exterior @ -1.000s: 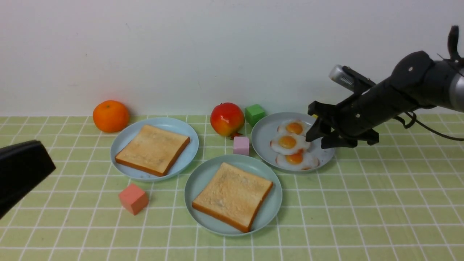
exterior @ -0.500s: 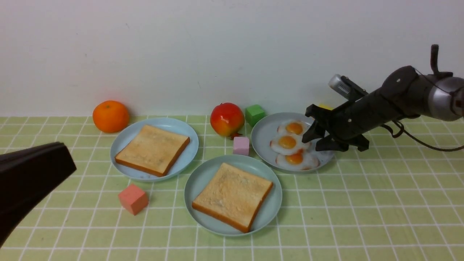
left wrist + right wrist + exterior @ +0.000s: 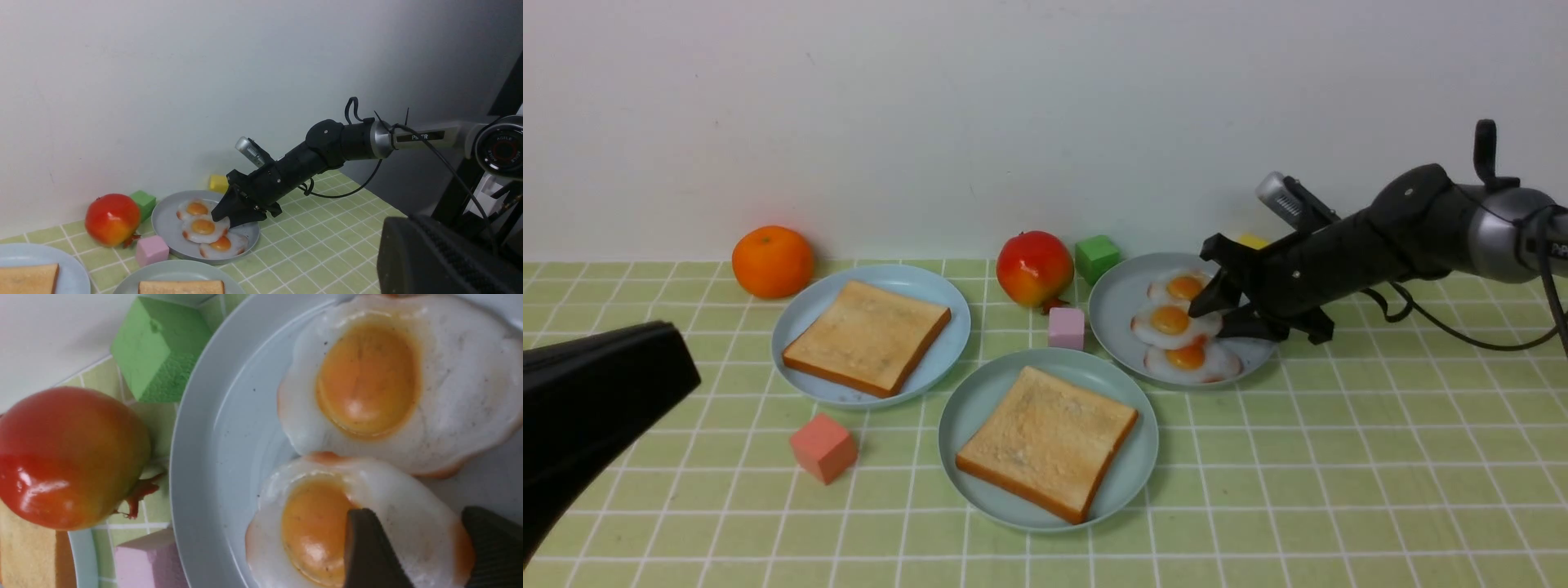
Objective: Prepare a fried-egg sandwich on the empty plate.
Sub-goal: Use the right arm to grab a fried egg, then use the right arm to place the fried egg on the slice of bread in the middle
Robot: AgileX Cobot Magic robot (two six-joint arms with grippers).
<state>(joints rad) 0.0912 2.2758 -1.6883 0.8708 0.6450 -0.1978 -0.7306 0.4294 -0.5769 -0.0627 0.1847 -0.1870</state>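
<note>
Currently, step in hand: first toast slice lies flat on the mint plate; fetching an egg is judged to be the present step.
Clock reference: front view, twelve o'clock toward the wall, three o'clock toward the robot's right.
Right gripper: jaws open, nothing gripped; fingertips over the white of the middle egg. Contact with the egg cannot be determined.
Middle egg: on the bluish-grey plate, between two other eggs; its yolk lies toward nine o'clock from the claw.
Long axis: approximately nine to three o'clock, the broad white extending toward three.
Nearer arm: right. Use it for the pick.
Left gripper: closed, well apart from the eggs; no held item is visible.
Next move: align both fingers across the egg's white, lower, then close. Judged caution: the flat egg may slip or drag the overlapping egg at five o'clock.
Transfer direction: toward seven o'clock, onto the first toast slice.
Top slice: on the sky-blue plate, ten o'clock from the mint plate; remains to be placed after the egg.
</note>
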